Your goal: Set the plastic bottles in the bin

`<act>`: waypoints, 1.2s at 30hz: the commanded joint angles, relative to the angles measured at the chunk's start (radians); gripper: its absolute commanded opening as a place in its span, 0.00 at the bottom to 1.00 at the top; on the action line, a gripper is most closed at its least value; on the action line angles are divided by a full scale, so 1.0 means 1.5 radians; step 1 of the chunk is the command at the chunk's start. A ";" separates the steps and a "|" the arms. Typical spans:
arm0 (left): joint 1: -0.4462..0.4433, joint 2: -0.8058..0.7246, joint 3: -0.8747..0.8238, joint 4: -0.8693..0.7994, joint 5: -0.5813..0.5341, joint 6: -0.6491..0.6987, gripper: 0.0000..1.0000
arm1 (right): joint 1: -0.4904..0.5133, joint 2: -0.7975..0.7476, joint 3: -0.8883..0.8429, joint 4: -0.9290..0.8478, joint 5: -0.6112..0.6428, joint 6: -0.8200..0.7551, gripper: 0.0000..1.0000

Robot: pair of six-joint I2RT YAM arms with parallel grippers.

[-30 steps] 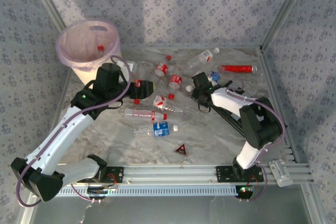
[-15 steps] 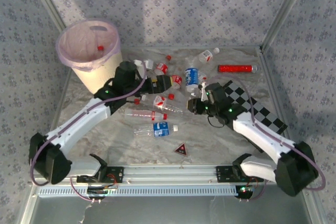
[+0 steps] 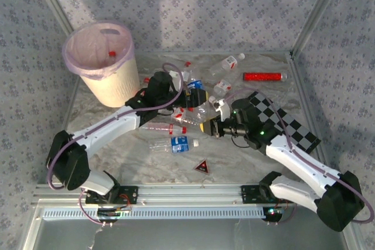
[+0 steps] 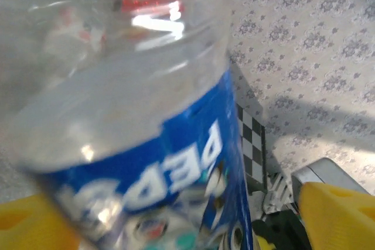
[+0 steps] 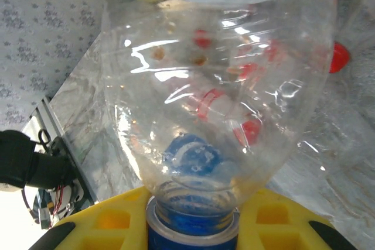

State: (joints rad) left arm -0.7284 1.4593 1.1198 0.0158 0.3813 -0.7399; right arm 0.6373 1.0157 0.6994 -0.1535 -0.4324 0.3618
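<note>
The right gripper (image 5: 192, 226) is clamped on the blue-capped neck of 1 clear bottle (image 5: 217, 86), as it was a moment ago. The bottle pointed toward the back wall then and now tips toward the bin (image 3: 114, 80). The left gripper (image 4: 184, 221) has reached farther from the bin to meet it. Its 2 yellow fingers (image 4: 337, 215) stand apart on either side of the bottle's blue label, 1 of them clear of the plastic. White letters there read "PEP", upside down; the rest blurs. Other bottles (image 3: 168, 127) lie on the table (image 3: 129, 156), some of them close beside the bin. 1 red cap (image 3: 112, 54) shows inside the bin.
</note>
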 commanded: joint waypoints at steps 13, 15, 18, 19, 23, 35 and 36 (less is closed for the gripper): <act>0.002 0.010 0.083 -0.019 -0.040 0.033 0.39 | 0.012 0.007 0.043 -0.038 -0.001 -0.035 0.48; 0.010 0.001 0.111 -0.051 -0.053 0.060 0.39 | 0.010 0.009 0.056 -0.070 0.010 -0.047 0.86; 0.050 -0.020 0.152 -0.099 -0.059 0.092 0.38 | 0.001 0.005 0.063 -0.097 0.042 -0.053 1.00; 0.068 -0.027 0.169 -0.118 -0.061 0.105 0.37 | -0.005 0.003 0.063 -0.101 0.045 -0.052 1.00; 0.157 -0.062 0.255 -0.195 -0.094 0.181 0.22 | -0.027 0.000 0.060 -0.124 0.067 -0.039 1.00; 0.460 -0.008 0.493 -0.405 -0.182 0.345 0.00 | -0.015 0.001 0.070 -0.207 0.183 -0.041 1.00; 0.474 0.011 0.510 -0.423 -0.199 0.362 0.00 | -0.014 0.003 0.072 -0.209 0.191 -0.041 1.00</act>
State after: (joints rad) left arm -0.0589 1.4078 1.8320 -0.4866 0.1467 -0.2977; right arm 0.6075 1.0264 0.7677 -0.4225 -0.2050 0.3084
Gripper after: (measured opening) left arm 0.419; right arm 0.997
